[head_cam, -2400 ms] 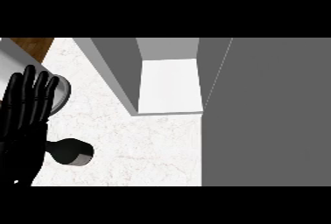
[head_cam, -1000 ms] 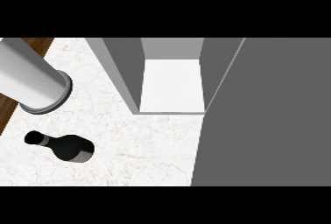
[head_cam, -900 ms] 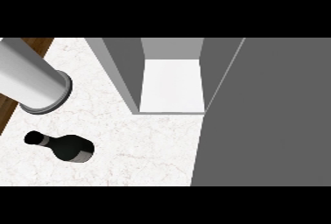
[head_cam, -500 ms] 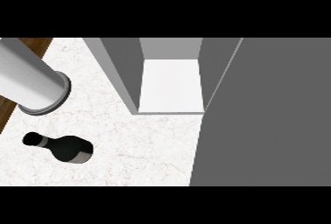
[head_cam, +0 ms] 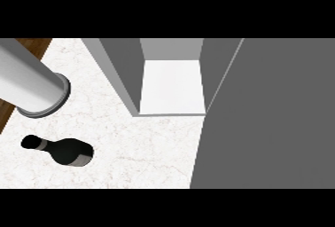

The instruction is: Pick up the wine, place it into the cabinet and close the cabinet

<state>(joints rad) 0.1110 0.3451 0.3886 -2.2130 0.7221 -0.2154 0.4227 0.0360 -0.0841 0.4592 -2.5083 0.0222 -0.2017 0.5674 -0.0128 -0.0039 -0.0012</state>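
Observation:
The wine bottle (head_cam: 65, 151) is dark and stands upright on the white marbled counter (head_cam: 144, 150) at the lower left, with its neck pointing up. A grey cylinder stands on the counter at the upper left, and its round base is above and to the left of the bottle, apart from it. No black hand shows. The cabinet (head_cam: 171, 86) stands open at the top centre, showing a white floor between grey side walls. Nothing is inside it. The right hand is out of view.
The cabinet's open door (head_cam: 274, 115) is a large flat grey panel that fills the right side. A strip of brown wood (head_cam: 33, 44) shows past the counter's left edge. Bare counter lies between the bottle and the cabinet front.
Earlier, a black hand was spread over the left edge, covering the bottle's neck. Now only the grey cylinder shows there and the whole bottle is visible. Over the last second nothing has moved.

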